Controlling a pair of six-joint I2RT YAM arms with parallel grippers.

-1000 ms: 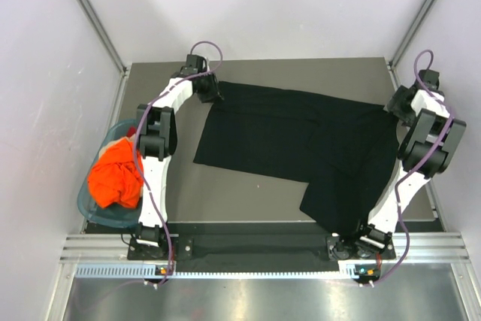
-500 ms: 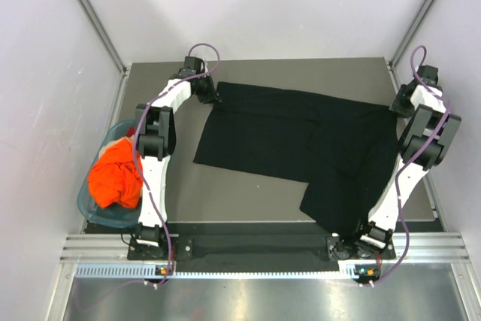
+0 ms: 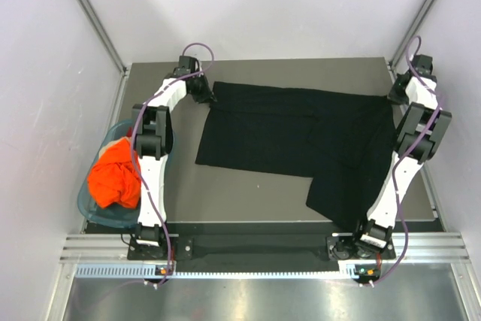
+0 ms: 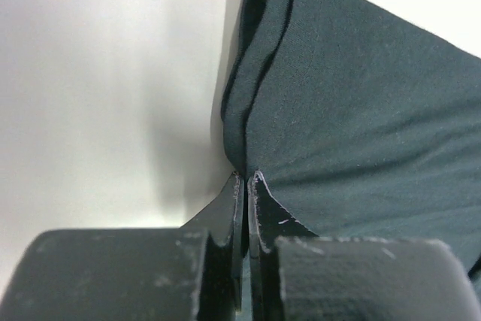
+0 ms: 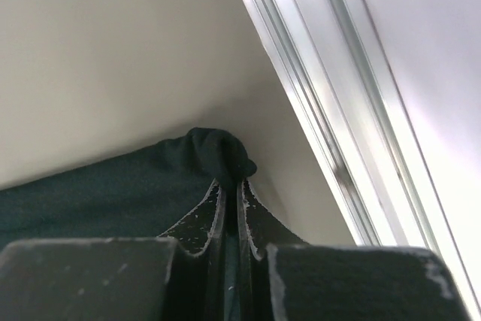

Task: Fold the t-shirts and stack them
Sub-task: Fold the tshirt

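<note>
The black t-shirt [image 3: 293, 129] lies spread flat (the orange t-shirt [image 3: 114, 174] sits crumpled).

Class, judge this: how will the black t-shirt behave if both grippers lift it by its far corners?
Probably floppy: the black t-shirt bunches into a knob at the right gripper, so it should sag between grips. Likely light: the hem at the left gripper looks thin. It might slip, since both pinches catch little cloth.

Bunched corner of black t-shirt [image 5: 113, 186] is pinched in closed right gripper [image 5: 229, 197] near metal rail [image 5: 331, 110]; remaining cloth is spread on table [image 5: 113, 50], away from rail.
</note>
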